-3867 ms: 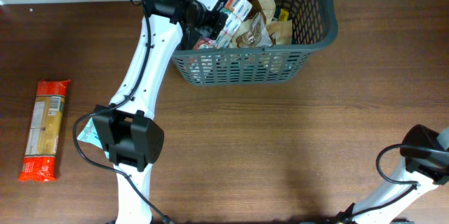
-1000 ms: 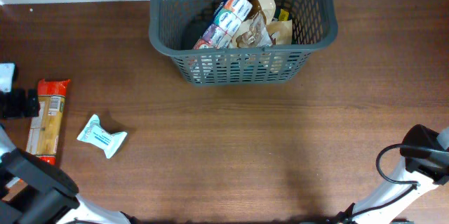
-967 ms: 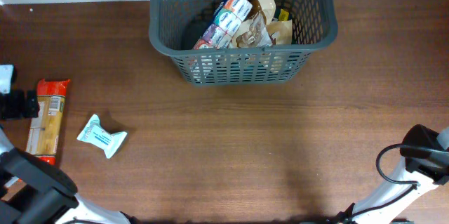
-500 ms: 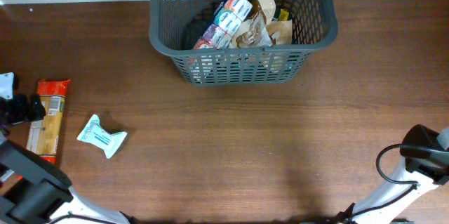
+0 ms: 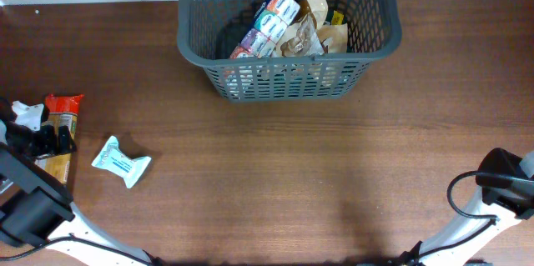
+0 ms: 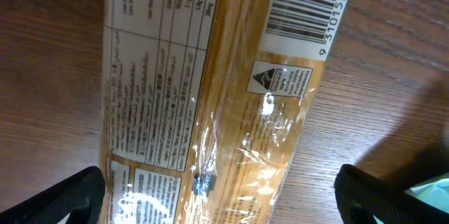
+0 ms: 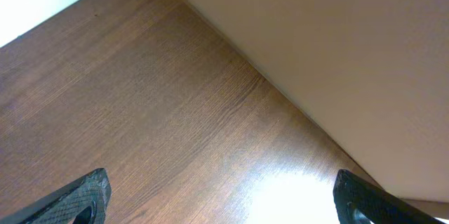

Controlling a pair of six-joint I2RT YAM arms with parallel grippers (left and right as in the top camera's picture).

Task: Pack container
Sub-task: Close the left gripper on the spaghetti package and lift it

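The container (image 5: 288, 82) stood at twelve o'clock on the bench (image 5: 334, 174), well apart from both arms. The left pincer (image 6: 231, 197) hung at nine o'clock, spread wide, with the pasta packet (image 6: 210, 76) lying across the gap between its fingertips and nothing pinched. The right pincer (image 7: 228, 199) was parked high at four o'clock, also spread, with only bare wood beneath it.

The likely next step was to close on the pasta, and several things could have spoiled that. The wrapper was glossy film over stiff strands, so a light squeeze might have let it slide out on the lift, while a hard one might have snapped the strands. The packet was long, so a hold away from its middle would have left one end drooping, and that end could have caught the container's rim on the way in. The sachet (image 5: 121, 163) lay just beside the packet at eight o'clock, and a corner of it showed by one fingertip, so a skewed descent could have shoved it or trapped it in the grip.

By count there were:
- One container.
- Two loose items, the pasta packet and the sachet.
- Two arms, with one pincer each.
- Packed packets (image 5: 279, 24), at least four, too overlapped to count exactly.
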